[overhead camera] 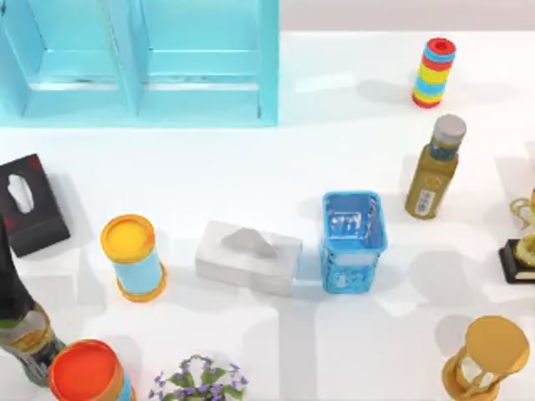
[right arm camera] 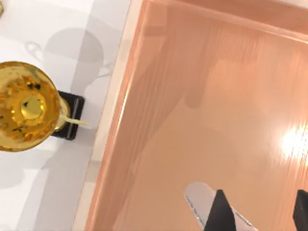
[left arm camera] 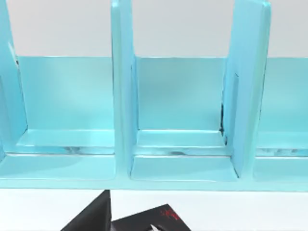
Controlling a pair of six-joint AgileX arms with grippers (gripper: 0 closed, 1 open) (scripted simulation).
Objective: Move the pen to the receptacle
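Observation:
In the right wrist view the receptacle [right arm camera: 202,96] is a shallow tray with a glossy orange-brown floor and a raised rim. The pen [right arm camera: 198,201] shows as a slim pale grey barrel lying on that floor, its far end hidden under my fingers, its cap hidden. My right gripper [right arm camera: 258,214] hangs over the tray with its two dark fingertips [right arm camera: 219,214] wide apart, open. One fingertip is right over the barrel and nothing sits between the two. My left arm is parked at the table's left side, its camera facing the cyan shelf [left arm camera: 183,120].
A gold trophy [right arm camera: 29,106] [overhead camera: 522,242] stands just outside the tray's rim. On the table are a blue basket [overhead camera: 353,241], a white tissue box [overhead camera: 248,256], a black tissue box [overhead camera: 29,205], a yellow-lidded can [overhead camera: 132,256], an olive bottle [overhead camera: 435,171], an hourglass [overhead camera: 489,355] and a striped ring stack [overhead camera: 434,72].

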